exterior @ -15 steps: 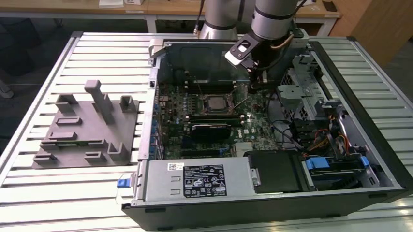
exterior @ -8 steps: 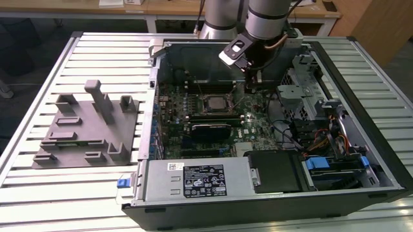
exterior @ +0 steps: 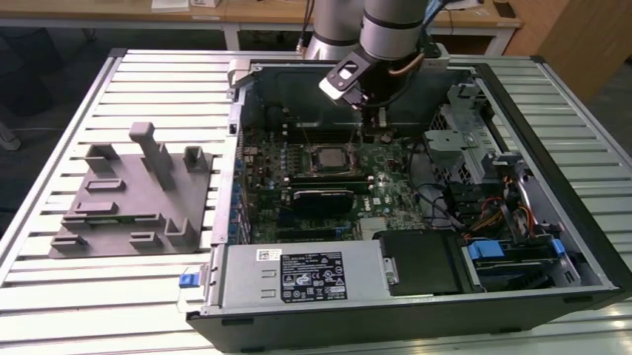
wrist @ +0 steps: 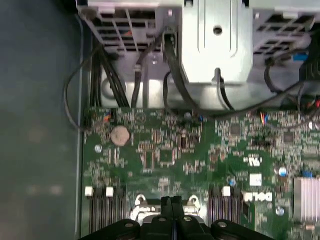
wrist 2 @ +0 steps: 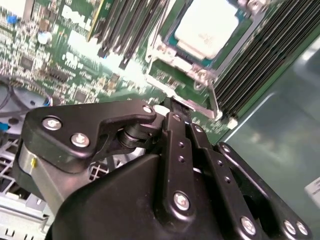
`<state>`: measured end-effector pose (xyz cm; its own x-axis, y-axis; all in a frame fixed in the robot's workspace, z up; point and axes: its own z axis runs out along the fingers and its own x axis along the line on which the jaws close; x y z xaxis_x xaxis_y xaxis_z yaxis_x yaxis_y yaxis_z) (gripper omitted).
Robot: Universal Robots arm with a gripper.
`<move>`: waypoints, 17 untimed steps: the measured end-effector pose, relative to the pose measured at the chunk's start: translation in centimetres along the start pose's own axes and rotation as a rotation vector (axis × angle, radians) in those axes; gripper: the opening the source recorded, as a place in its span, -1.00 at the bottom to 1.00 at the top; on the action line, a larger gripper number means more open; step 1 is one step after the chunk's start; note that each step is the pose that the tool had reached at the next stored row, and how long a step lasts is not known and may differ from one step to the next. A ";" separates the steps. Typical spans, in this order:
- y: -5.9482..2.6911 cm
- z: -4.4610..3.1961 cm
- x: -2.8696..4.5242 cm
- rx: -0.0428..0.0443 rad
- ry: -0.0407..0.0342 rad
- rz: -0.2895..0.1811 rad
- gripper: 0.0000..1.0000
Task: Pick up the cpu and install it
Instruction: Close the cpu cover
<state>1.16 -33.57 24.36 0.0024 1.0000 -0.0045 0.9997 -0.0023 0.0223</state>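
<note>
Silvery cpu (wrist 2: 205,31) lies in metal-framed socket (wrist 2: 181,65) on motherboard (wrist 2: 65,65); placing looks done. Gripper (wrist 2: 172,112) just beside socket, fingers clenched on nothing. Socket locking: cannot tell.

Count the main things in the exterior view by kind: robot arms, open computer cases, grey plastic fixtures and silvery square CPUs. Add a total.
Grey metal robot arm: 1
Open black computer case: 1
Grey plastic fixture with upright posts: 1
Small flat silvery square cpu: 1
Total: 4
</note>
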 end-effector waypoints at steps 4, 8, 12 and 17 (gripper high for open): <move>-0.85 -0.02 0.00 0.0000 0.0000 0.003 -0.79; -1.80 -0.04 0.00 0.0001 -0.0002 0.005 -0.79; -2.13 -0.04 0.00 0.0000 -0.0001 0.005 -0.79; -2.16 -0.03 0.00 0.0017 0.0001 0.005 -0.79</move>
<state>-0.99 -33.57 24.34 0.0077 1.0000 -0.0042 0.9998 -0.0076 0.0207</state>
